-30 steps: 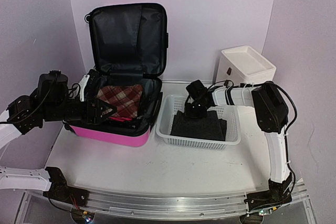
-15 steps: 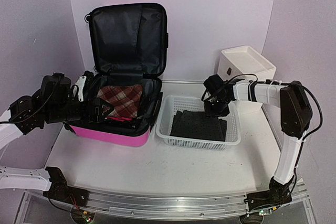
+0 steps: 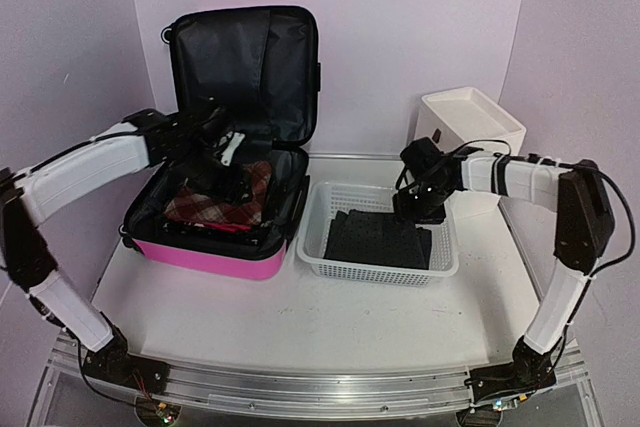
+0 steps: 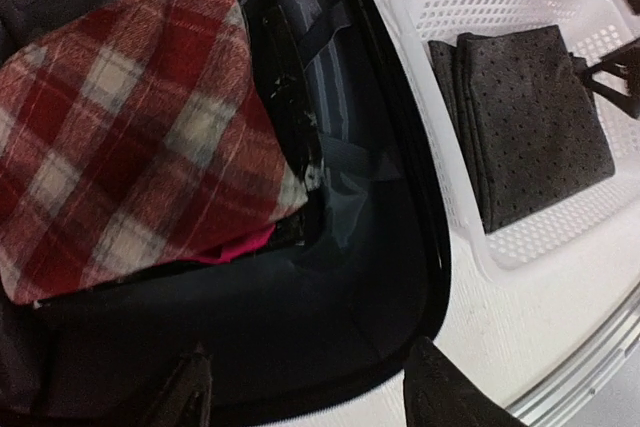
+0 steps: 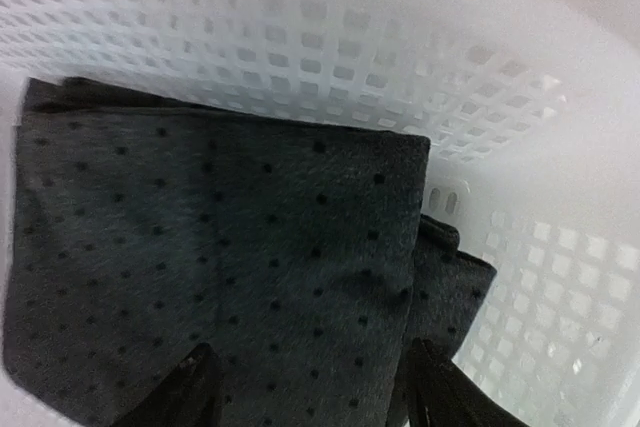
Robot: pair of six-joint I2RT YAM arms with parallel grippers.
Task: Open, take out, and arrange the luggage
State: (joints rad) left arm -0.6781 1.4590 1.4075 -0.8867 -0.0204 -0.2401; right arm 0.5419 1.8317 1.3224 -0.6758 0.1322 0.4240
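1. Now left gripper (image 4: 315, 392), spread and empty, is hovering over plaid cloth (image 4: 120, 127) inside the hard pink luggage (image 3: 215, 255).
2. Likewise spread, right gripper (image 5: 310, 387) is hovering over dotted grey cloth (image 5: 200, 247) in a mesh basket (image 5: 400, 57) beside it.

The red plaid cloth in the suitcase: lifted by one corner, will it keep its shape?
Probably not: the plaid cloth lies folded with soft edges, so it would likely droop and unfold. It looks light, and its woven surface seems unlikely to slip.
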